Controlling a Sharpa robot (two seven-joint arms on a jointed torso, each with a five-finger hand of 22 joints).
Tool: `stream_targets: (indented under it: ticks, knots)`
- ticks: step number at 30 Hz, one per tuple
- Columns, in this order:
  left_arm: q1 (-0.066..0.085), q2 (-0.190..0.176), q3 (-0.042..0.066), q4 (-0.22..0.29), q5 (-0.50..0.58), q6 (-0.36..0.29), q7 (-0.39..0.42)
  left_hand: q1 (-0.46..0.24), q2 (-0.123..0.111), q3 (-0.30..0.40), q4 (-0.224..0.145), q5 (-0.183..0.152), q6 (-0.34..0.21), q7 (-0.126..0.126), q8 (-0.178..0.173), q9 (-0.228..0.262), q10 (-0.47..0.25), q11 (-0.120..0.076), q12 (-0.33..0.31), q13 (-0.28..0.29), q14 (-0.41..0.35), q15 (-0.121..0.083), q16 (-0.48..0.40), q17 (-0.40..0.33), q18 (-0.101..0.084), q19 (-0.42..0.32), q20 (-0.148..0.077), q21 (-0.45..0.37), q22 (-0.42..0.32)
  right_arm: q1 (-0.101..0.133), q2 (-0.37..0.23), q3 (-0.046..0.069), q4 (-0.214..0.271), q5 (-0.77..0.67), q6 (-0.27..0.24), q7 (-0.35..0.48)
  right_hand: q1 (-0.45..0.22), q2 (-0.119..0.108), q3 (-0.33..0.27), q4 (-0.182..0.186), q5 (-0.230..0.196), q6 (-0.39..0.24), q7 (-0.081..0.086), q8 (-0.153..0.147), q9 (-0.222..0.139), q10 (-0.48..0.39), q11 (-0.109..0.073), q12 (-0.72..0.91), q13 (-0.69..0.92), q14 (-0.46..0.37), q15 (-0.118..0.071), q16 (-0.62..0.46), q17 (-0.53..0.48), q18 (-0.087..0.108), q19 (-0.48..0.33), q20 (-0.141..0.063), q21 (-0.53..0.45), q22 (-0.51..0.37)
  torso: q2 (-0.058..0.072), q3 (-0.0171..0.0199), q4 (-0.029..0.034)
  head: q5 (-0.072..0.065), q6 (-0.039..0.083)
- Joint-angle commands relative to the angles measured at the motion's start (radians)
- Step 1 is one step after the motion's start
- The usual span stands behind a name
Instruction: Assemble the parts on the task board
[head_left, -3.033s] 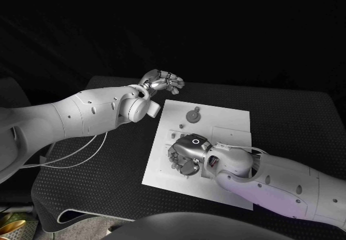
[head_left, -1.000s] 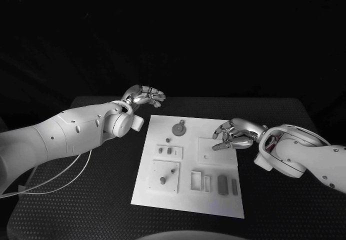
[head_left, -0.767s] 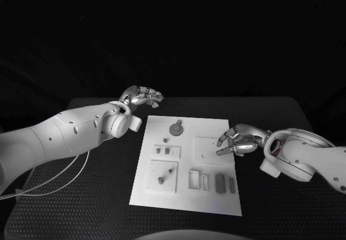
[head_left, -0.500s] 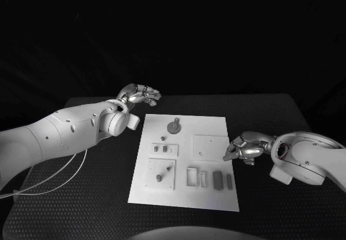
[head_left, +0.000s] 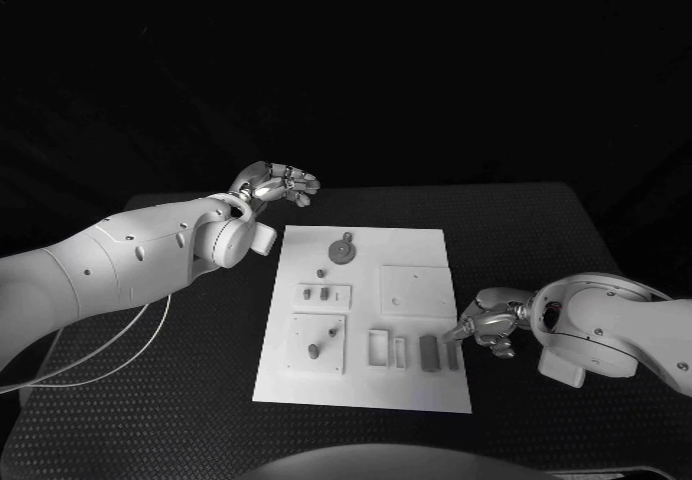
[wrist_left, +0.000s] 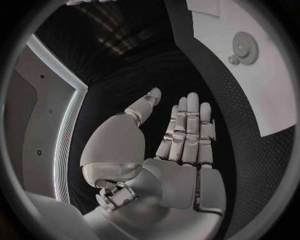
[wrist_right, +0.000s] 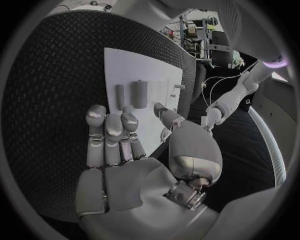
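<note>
Head view has the board (head_left: 361, 385) lying flat in the middle of the black table (head_left: 577, 230), long side running near to far. Left hand (head_left: 274, 185) hangs over the table just past the board's far left corner, not touching it. From the head view its fingers look a bit curled, but the left wrist view shows the hand (wrist_left: 181, 145) with fingers stretched out side by side and nothing in the palm, so it's holding nothing.

Right hand (head_left: 488, 325) sits at the board's right edge, toward the near end, right beside the slots. In the right wrist view that hand (wrist_right: 125, 150) has its fingers out straight over the board's edge, thumb off to the side, palm empty too.

Parts on the board: a gear (head_left: 343, 250) at the far end with a smaller one (head_left: 323, 272) just beyond it, two small pegs (head_left: 326, 294) in a little plate on the left, a square plate (head_left: 415, 290) on the right, another square plate with pegs (head_left: 317, 343) at near left, and a row of slots with dark blocks (head_left: 430, 352) at near right. The blocks (wrist_right: 139, 92) also show just past the right hand's fingertips.
</note>
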Motion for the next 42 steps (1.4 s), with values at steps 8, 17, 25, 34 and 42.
stream_targets:
  ticks: [8,17,25,34,42]
  knots:
    - [0.001,0.008,-0.002,0.008,0.007,0.022,0.002,-0.01,0.002,-0.006,0.0,-0.005,-0.009,-0.001,0.003,0.002,-0.008,0.002,0.001,-0.001,0.005,0.002,-0.008,0.002,0.011,-0.002,0.006,-0.006,0.002,0.0,0.036,-0.02,0.002,0.005,-0.01,-0.056,-0.053,-0.008,-0.016,0.005,-0.002,0.068,-0.014,-0.008,-0.003,-0.027,-0.042,0.003,0.002,0.043,-0.021,0.014,0.012,0.085,0.01,-0.003,0.011,0.015,-0.007,-0.0039,-0.0015,0.0,-0.008]
    - [0.001,0.008,-0.003,0.009,0.007,0.022,0.002,-0.011,0.001,-0.007,0.001,-0.005,-0.009,-0.001,0.004,0.002,-0.009,0.002,0.001,-0.002,0.004,0.002,-0.009,0.003,0.011,-0.003,0.007,-0.007,0.002,-0.003,0.075,-0.035,-0.018,-0.03,-0.023,-0.053,-0.067,-0.015,-0.012,0.007,-0.002,0.069,-0.015,-0.009,-0.004,-0.026,-0.043,0.002,0.002,0.044,-0.022,0.014,0.013,0.085,0.009,-0.004,0.013,0.013,-0.007,-0.0039,0.0,0.007,-0.013]
    - [0.001,0.008,-0.003,0.008,0.007,0.023,0.002,-0.012,0.001,-0.007,0.001,-0.005,-0.009,-0.001,0.004,0.002,-0.009,0.003,0.001,-0.002,0.004,0.002,-0.009,0.004,0.011,-0.003,0.007,-0.007,0.002,-0.014,0.096,-0.037,-0.03,-0.051,-0.029,-0.049,-0.065,-0.022,-0.004,0.001,-0.002,0.071,-0.016,-0.009,-0.004,-0.026,-0.044,0.001,0.003,0.042,-0.022,0.012,0.011,0.085,0.008,-0.005,0.014,0.013,-0.006,-0.0053,0.0008,0.008,-0.01]
    - [0.001,0.01,-0.003,0.009,0.006,0.018,0.001,-0.012,0.001,-0.008,0.001,-0.005,-0.01,-0.001,0.003,0.002,-0.01,0.003,0.001,-0.002,0.003,0.002,-0.01,0.004,0.011,-0.004,0.007,-0.007,0.002,-0.038,0.134,-0.046,-0.075,-0.073,-0.054,-0.048,-0.042,-0.035,0.019,-0.028,-0.002,0.072,-0.015,-0.01,-0.003,-0.028,-0.043,-0.002,0.005,0.036,-0.022,0.007,0.006,0.085,0.006,-0.006,0.017,0.01,-0.007,-0.0061,-0.0014,0.013,-0.003]
    - [0.001,0.004,-0.003,0.017,0.006,0.016,0.001,-0.013,0.0,-0.008,0.002,-0.005,-0.011,0.0,0.003,0.002,-0.011,0.003,0.0,-0.003,0.002,0.003,-0.012,0.005,0.011,-0.005,0.007,-0.008,0.003,-0.06,0.166,-0.046,-0.09,-0.088,-0.061,-0.049,-0.038,-0.037,0.022,-0.032,-0.002,0.072,-0.015,-0.01,-0.003,-0.028,-0.043,-0.002,0.005,0.037,-0.022,0.007,0.007,0.085,0.006,-0.005,0.018,0.01,-0.007,-0.0052,-0.0018,0.016,0.003]
